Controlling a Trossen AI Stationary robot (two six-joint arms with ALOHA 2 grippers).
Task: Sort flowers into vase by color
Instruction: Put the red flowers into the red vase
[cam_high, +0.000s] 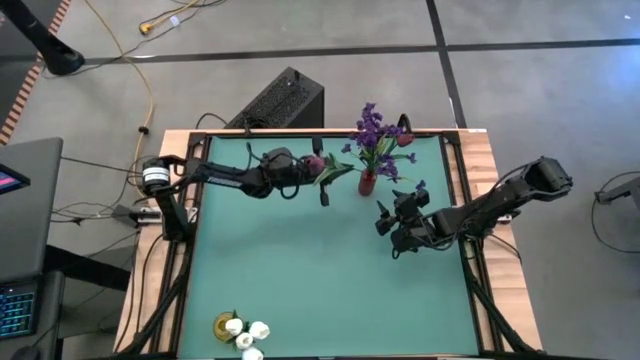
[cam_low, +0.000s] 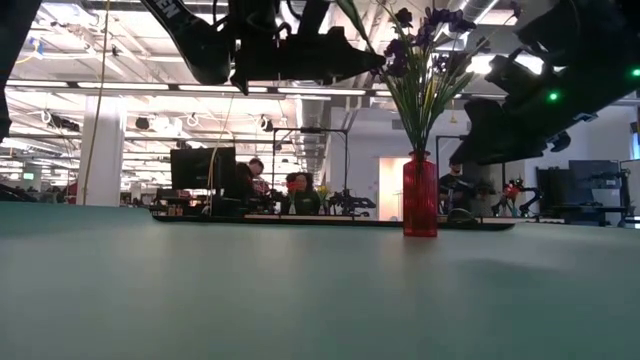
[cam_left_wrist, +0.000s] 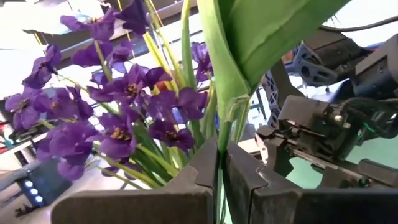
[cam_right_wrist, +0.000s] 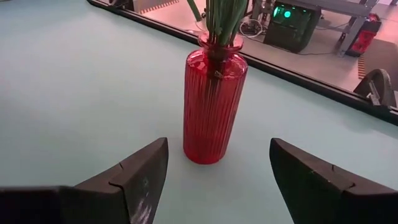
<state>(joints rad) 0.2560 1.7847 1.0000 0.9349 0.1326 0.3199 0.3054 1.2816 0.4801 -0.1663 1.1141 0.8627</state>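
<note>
A ribbed red glass vase (cam_high: 367, 183) (cam_low: 420, 195) (cam_right_wrist: 211, 106) stands on its base on the green mat, toward the far edge. Green stems stick into its mouth and carry purple sprigs (cam_high: 375, 130) (cam_left_wrist: 118, 118). My left gripper (cam_high: 318, 182) (cam_left_wrist: 221, 180) is raised just left of the vase and shut on a flower with a dark red bud (cam_high: 315, 163) and a broad green leaf (cam_high: 337, 172) (cam_left_wrist: 249, 37). My right gripper (cam_high: 386, 232) (cam_right_wrist: 217, 180) is open, low over the mat on the vase's near-right side, with the vase ahead between its fingers. White tulip heads (cam_high: 246, 333) sit at the near-left corner. My left gripper pinches the flower's thin green stem (cam_left_wrist: 219, 158) between its two fingers, just below where the broad leaf starts. The fingers lie across the stem. The flower is lifted clear of the table, its leaf reaching toward the purple sprigs.
A small yellowish vase (cam_high: 224, 323) holds the white flowers at the near-left corner. Another red bud (cam_high: 405, 138) shows by the purple bunch. Black rails (cam_high: 455, 190) frame the mat. The middle of the mat (cam_high: 300, 270) is bare. People sit at desks beyond the far edge (cam_low: 290, 190).
</note>
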